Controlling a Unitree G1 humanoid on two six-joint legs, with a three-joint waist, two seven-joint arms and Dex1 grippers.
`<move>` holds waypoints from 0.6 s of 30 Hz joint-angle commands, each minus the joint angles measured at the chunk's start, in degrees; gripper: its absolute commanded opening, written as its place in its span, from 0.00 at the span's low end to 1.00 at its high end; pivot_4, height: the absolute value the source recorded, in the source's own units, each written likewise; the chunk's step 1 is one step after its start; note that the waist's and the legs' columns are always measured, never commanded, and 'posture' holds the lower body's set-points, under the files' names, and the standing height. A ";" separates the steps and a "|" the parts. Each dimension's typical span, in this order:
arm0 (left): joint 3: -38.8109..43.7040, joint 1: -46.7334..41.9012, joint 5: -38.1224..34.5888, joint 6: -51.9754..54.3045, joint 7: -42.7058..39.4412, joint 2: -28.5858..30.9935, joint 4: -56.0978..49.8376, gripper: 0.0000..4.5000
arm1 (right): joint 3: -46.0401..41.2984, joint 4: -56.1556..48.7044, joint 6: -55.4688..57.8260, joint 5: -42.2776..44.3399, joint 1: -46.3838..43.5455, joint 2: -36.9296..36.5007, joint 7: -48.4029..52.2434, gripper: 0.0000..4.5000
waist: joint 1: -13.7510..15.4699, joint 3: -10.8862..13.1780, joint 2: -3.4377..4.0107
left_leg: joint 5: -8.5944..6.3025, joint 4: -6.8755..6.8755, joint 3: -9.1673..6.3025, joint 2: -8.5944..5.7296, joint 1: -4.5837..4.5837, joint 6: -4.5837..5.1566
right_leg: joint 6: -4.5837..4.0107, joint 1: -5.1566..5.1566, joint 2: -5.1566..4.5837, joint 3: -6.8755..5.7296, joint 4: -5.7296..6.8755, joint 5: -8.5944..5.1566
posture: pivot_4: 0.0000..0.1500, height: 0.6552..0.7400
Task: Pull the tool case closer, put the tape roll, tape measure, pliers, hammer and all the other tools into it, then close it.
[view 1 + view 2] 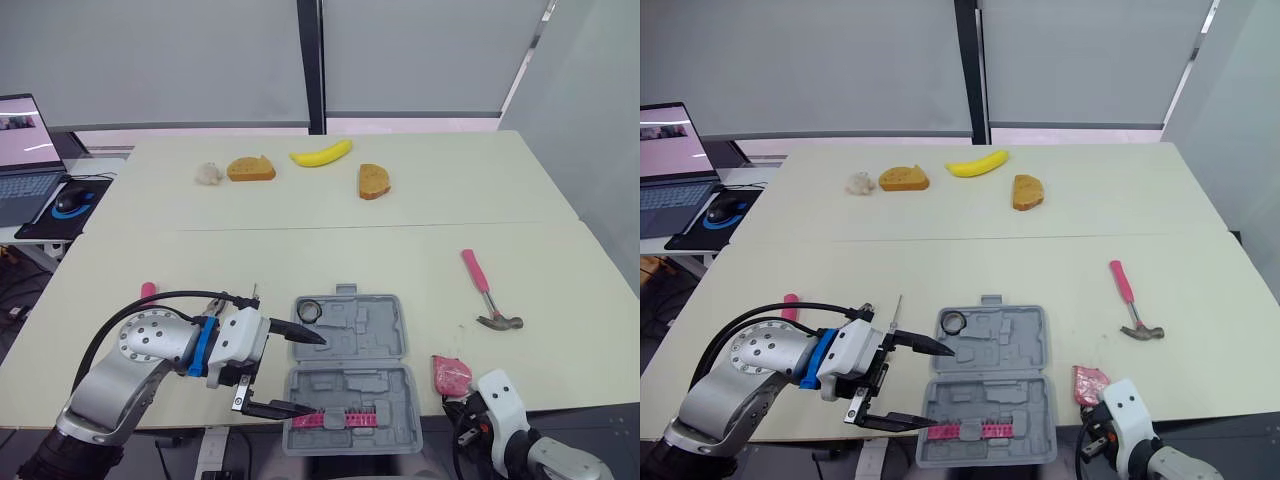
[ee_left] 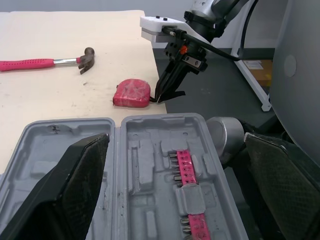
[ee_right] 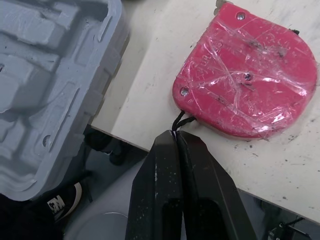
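The grey tool case (image 1: 385,340) lies open at the table's near edge, with a black tape roll (image 1: 309,311) in its far left corner and a pink bit holder (image 1: 335,418) in the near half. My left gripper (image 1: 308,376) is open, its fingers straddling the case's left side. The pink tape measure (image 3: 247,85) lies right of the case at the table's edge. My right gripper (image 3: 175,137) is shut, its tips pinching the tape measure's black cord. The pink-handled hammer (image 1: 485,295) lies further right. A pink handle (image 1: 148,291) lies just beyond my left arm.
At the far side of the table lie two bread pieces (image 1: 250,168) (image 1: 373,181), a banana (image 1: 322,153) and a small white lump (image 1: 208,173). A laptop (image 1: 25,150) and a mouse (image 1: 70,199) sit on a side table to the left.
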 commanded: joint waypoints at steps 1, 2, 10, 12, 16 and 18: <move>-0.09 0.65 -0.47 -1.46 -0.73 0.37 -0.57 1.00 | 0.02 -1.82 -0.70 0.15 0.97 -0.62 -0.16 0.01 | 0.12 0.00 0.00 | 0.00 0.00 0.00 0.00 0.00 0.00 | 0.00 0.00 0.00 0.00 -0.01 0.00 | 1.00 0.95; -0.11 0.84 -0.42 -1.61 -0.70 0.36 -0.63 1.00 | 0.05 -1.83 -0.78 0.22 0.99 -0.64 -0.21 0.01 | 0.16 0.00 0.00 | 0.00 0.00 0.00 0.01 0.00 0.00 | 0.00 0.00 0.00 0.00 -0.01 0.00 | 1.00 0.95; -0.22 2.24 -0.09 -2.81 -0.50 0.45 -1.05 1.00 | -4.98 -5.45 3.58 6.41 1.52 1.55 0.26 0.11 | 0.60 0.00 0.01 | 0.00 0.00 -0.01 0.03 0.00 -0.01 | -0.01 -0.03 0.01 0.00 -0.02 0.00 | 1.00 0.95; -0.17 2.49 -0.11 -2.94 -0.38 0.53 -1.16 1.00 | -7.30 -8.37 5.46 9.13 3.07 -0.20 2.18 0.18 | 0.62 0.00 0.01 | -0.01 0.00 0.00 0.03 0.00 -0.01 | -0.01 -0.04 0.01 0.01 -0.04 0.00 | 1.00 0.95; 0.04 2.99 -0.13 -3.08 -0.26 0.69 -1.35 1.00 | -13.38 -13.56 7.37 14.08 6.97 -5.98 7.93 0.39 | 0.70 0.00 0.01 | -0.01 0.00 -0.01 0.04 -0.01 -0.01 | 0.00 0.02 0.02 -0.03 -0.05 0.00 | 1.00 0.95; 0.07 3.27 -0.11 -3.14 -0.19 0.72 -1.45 1.00 | -16.95 -14.54 5.07 14.69 8.13 -10.83 12.55 0.49 | 0.67 0.00 0.01 | -0.01 0.00 0.02 0.04 -0.01 0.00 | 0.00 0.06 0.02 -0.03 -0.05 0.00 | 1.00 0.95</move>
